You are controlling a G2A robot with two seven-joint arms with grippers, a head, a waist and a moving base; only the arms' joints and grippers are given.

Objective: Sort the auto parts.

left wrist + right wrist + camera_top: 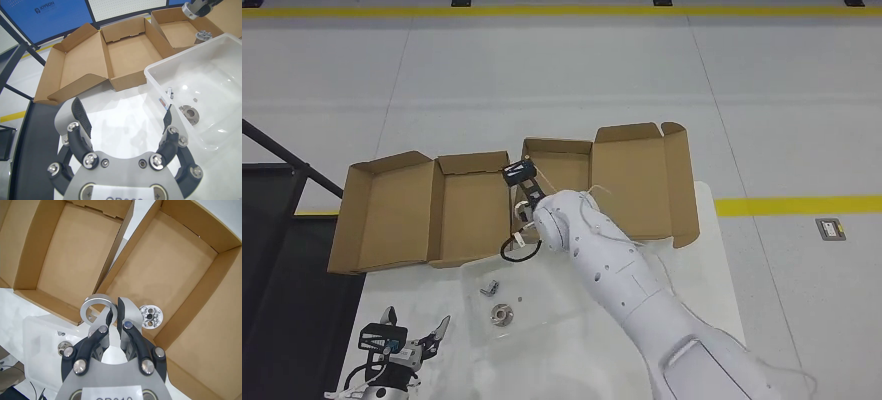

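Right hand (114, 311) pinches a silver metal ring (84, 311) over a brown cardboard box (160, 272) (toothed metal disc (150, 317) inside); left hand (122, 107) gapes empty above white counter (113, 132).

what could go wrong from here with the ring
The right gripper pinches the ring only at one side of its rim, so it may swivel or slip. It hangs by the adjoining walls of the empty box and the box holding a cast part; released here, it could hit a wall and drop in the wrong box.
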